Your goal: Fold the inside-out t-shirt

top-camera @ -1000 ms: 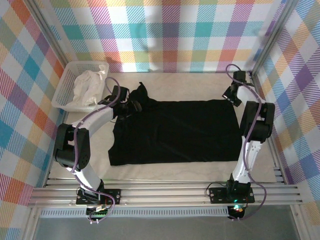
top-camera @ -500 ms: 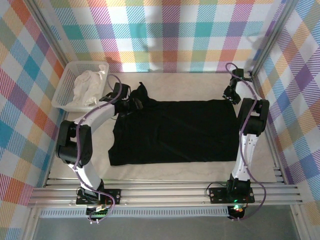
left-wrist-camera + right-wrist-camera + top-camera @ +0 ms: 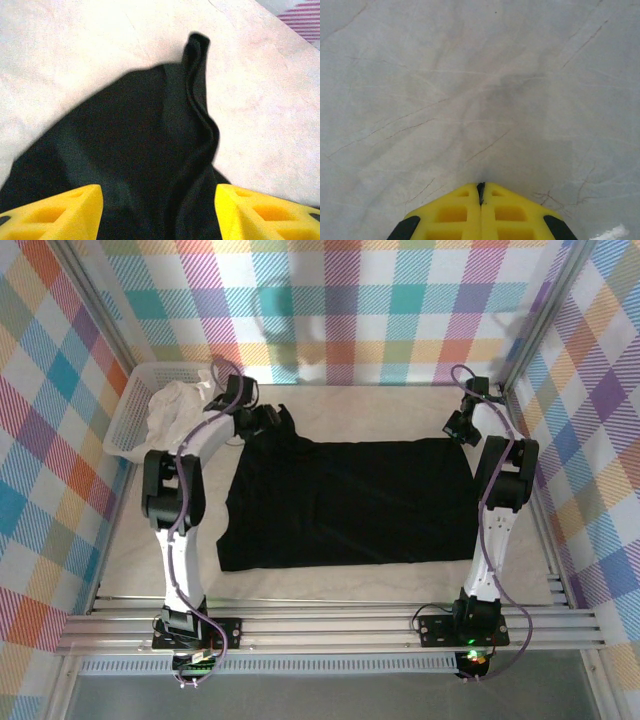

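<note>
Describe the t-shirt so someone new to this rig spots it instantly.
On the pale table, the t-shirt lies spread flat across the middle. It is the only black cloth; the crumpled white cloth sits in the white basket at the far left.

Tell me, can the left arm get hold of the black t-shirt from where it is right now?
Probably yes. The left gripper hangs open just above a bunched edge of the black t-shirt, its jaws standing either side of the fabric, and nothing lies between them and the cloth.
</note>
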